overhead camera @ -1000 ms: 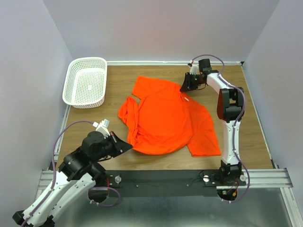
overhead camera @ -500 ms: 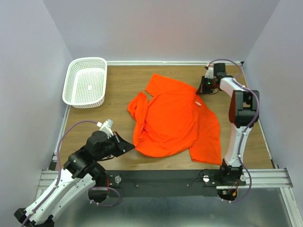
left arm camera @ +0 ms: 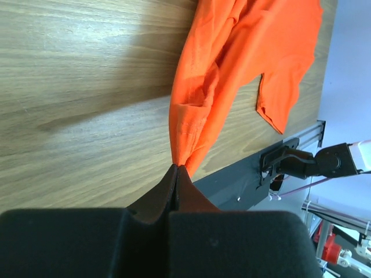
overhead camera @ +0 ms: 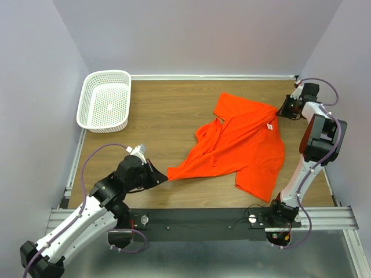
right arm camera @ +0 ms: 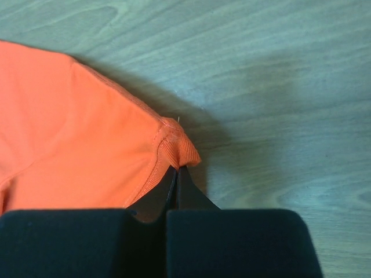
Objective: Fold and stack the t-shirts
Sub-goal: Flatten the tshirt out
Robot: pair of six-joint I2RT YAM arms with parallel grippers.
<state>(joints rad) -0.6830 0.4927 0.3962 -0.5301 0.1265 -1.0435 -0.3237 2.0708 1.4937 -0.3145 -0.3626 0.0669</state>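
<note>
Pale lilac walls enclose a wooden table on three sides. A white perforated basket is set in the far left corner, well apart from everything else, and a black mounting rail runs along the near edge. Nothing is placed between the arms and the cloth.

The left arm is folded back, its elbow out past the near left corner and its forearm reaching over the near left part of the table. The left gripper is seen pinched fully together on a drawn-out corner of the hem. The right arm is folded upward beside the right wall, with its wrist reaching into the far right corner. The right gripper is clamped tight on the ribbed edge at the neck.

A bright orange-red t-shirt is spread over the right half of the table, pulled diagonally between both grippers. It is bunched and creased toward the left end and broader toward the right, and a small white tag is exposed near the collar.
</note>
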